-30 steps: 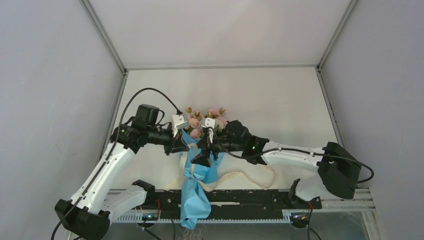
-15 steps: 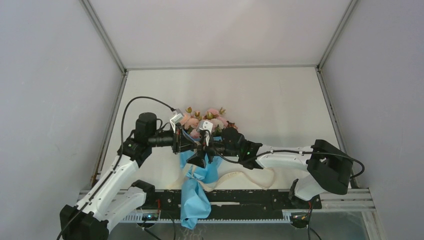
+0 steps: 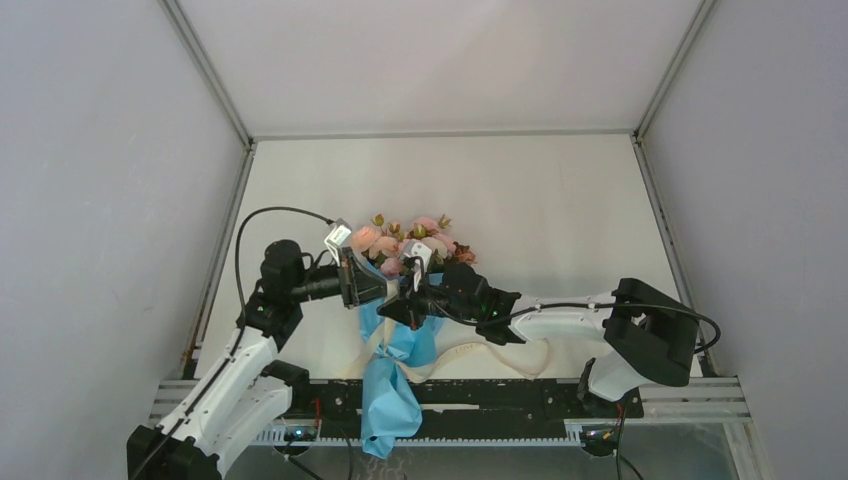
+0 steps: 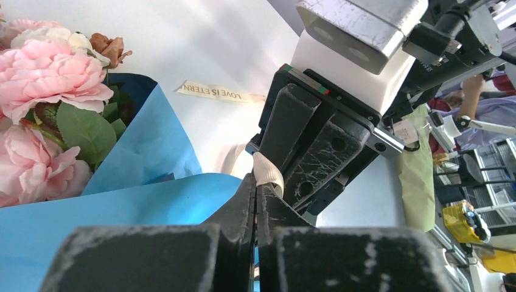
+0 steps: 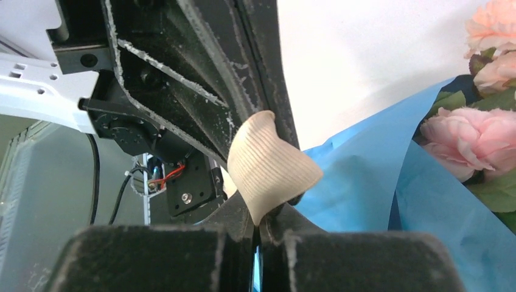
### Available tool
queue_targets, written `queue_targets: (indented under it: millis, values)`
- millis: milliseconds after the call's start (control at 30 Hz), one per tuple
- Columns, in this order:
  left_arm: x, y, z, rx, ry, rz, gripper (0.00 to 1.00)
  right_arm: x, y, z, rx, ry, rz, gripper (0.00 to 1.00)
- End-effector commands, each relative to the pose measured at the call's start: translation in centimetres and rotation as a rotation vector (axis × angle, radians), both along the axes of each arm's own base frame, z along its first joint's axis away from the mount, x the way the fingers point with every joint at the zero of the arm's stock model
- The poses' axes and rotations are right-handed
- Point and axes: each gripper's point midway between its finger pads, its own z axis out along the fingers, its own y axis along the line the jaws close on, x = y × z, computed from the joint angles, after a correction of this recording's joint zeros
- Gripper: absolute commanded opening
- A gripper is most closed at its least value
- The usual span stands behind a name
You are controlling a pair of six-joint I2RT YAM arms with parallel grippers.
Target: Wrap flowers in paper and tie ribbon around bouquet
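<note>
Ribbon handover above the bouquet (image 3: 386, 398), which lies at the near edge of the table (image 3: 560, 200). Left gripper (image 4: 255, 198) and right gripper (image 5: 260, 231) are each pressed shut on one short bit of ribbon (image 5: 268, 161). Risk: uneven pulling could slip it free or drag the bouquet.

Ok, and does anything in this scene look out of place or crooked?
One thing: the narrow end of the paper sticks out past the near edge of the table, across the black rail. Also, the left gripper and the right gripper both pinch the same short piece of ribbon, tip to tip, above the bouquet.
</note>
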Motion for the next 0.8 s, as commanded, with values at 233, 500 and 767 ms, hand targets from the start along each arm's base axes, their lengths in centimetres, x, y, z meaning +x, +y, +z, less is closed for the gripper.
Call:
queue_targets:
  millis: [233,500,767]
  values:
    - [-1.1,2.3,1.8,0.059,-0.253,-0.131,0.76,0.2,-0.2,1.3,0.008,-0.096,-0.004,0.00]
    - [-0.2,1.1,1.2,0.016,-0.072,-0.059,0.78,0.2,-0.3,1.3,-0.004,-0.145,0.005,0.00]
    - [0.5,0.7,-1.0,0.031,-0.003,0.018,0.57,-0.2,-0.1,1.4,-0.001,-0.155,0.027,0.00]
